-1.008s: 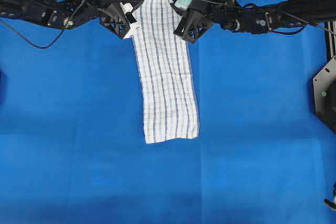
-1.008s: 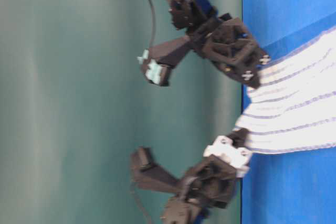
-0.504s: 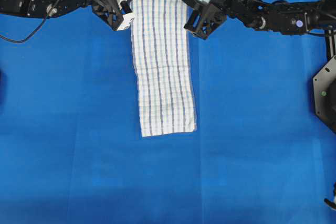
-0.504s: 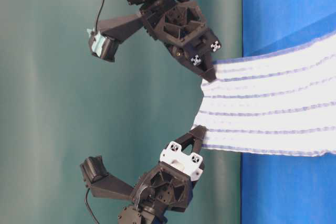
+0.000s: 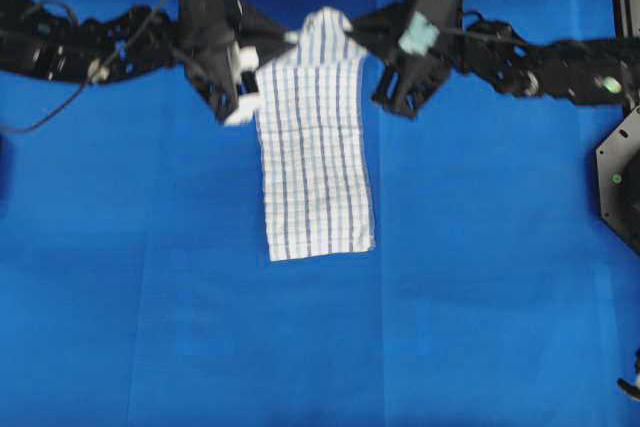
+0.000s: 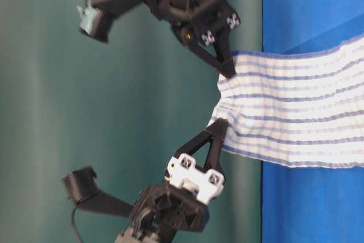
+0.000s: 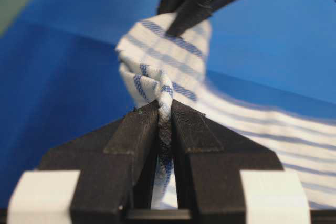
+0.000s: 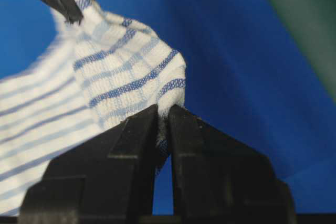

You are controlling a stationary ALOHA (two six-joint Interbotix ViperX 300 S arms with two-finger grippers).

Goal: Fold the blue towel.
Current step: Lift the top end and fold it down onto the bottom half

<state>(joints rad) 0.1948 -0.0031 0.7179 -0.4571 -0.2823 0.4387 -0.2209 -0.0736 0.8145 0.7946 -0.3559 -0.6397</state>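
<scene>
Your left gripper (image 7: pixel 164 111) and right gripper (image 8: pixel 161 113) each pinch a top corner of the striped towel (image 5: pixel 315 162), jaws clamped on cloth; it hangs between and below them onto the blue sheet (image 5: pixel 480 277).

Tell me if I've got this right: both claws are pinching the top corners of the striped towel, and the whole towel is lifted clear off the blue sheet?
Not quite. Both the left gripper and right gripper do pinch the striped towel at its top corners, but the overhead view shows its lower part lying on the blue sheet.
</scene>
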